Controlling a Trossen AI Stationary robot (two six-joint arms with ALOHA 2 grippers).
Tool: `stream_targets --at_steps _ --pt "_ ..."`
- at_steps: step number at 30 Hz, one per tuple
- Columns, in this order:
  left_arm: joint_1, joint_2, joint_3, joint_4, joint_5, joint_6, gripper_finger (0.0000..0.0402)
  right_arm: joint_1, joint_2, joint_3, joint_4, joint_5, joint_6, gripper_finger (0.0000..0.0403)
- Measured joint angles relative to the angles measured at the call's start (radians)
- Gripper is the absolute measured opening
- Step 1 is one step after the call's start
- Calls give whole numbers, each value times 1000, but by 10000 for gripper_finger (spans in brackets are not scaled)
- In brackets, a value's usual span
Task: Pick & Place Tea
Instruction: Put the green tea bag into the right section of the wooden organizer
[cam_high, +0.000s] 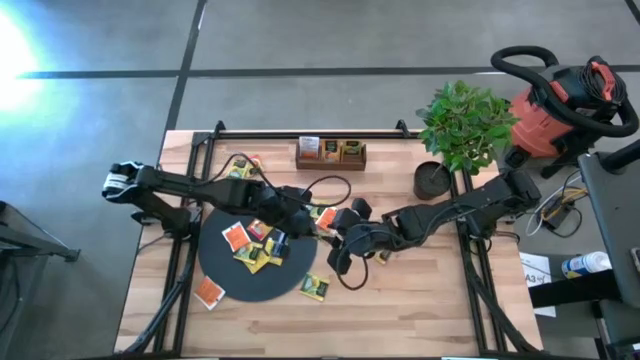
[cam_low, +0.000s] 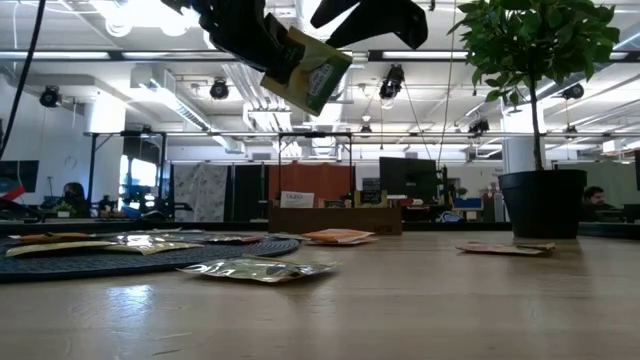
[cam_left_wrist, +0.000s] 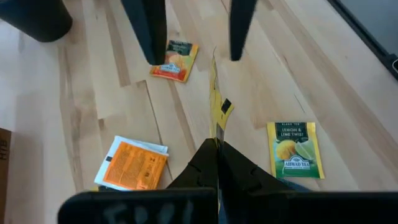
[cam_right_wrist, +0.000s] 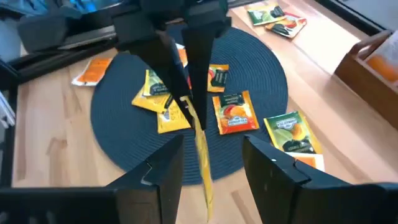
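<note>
Pale wooden tabletop (cam_high: 420, 310) carries scattered packets; above it the left gripper (cam_left_wrist: 216, 146) pinches a flat yellow tea packet (cam_low: 306, 72) edge-on, while the right gripper (cam_right_wrist: 208, 155) stands partly open around it. Closing squarely before the left lets go would likely prevent slipping.

Two robot arms, one entering from the left (cam_high: 200, 188) and one from the right (cam_high: 470, 205), share one desk (cam_high: 420, 310). At centre left lies one black disc (cam_high: 225, 272) carrying at least five tea packets (cam_high: 235, 237), overlapping too much for a firm count. About six more lie around it, and one held packet (cam_low: 305, 72) hangs aloft. At the top stand one wooden tray (cam_high: 331, 155) and one potted plant (cam_high: 462, 122); one red vacuum (cam_high: 560, 105) is at upper right.
</note>
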Motion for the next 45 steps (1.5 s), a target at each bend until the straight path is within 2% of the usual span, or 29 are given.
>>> stream_targets --at_steps 5,11,14,25,27,31,38,45 --pt "0 11 22 9 1 2 0 -1 11 0 2 -35 -28 159" --pt "0 33 39 12 1 1 0 -12 18 1 17 -64 -28 135" --pt "0 41 48 13 1 -1 0 -20 18 1 15 -99 -28 116" --pt "0 25 54 21 3 -40 0 -23 18 0 -5 -102 -23 16" --pt "0 22 53 21 3 -61 2 -23 18 0 -8 -102 -22 11" --pt "0 17 53 12 3 -108 22 -24 18 0 -14 -99 -19 9" --pt "-3 12 52 -11 2 -135 84 -23 19 0 -17 -72 1 9" --pt "-2 -35 51 -12 -1 -203 124 -22 19 0 -23 12 43 8"
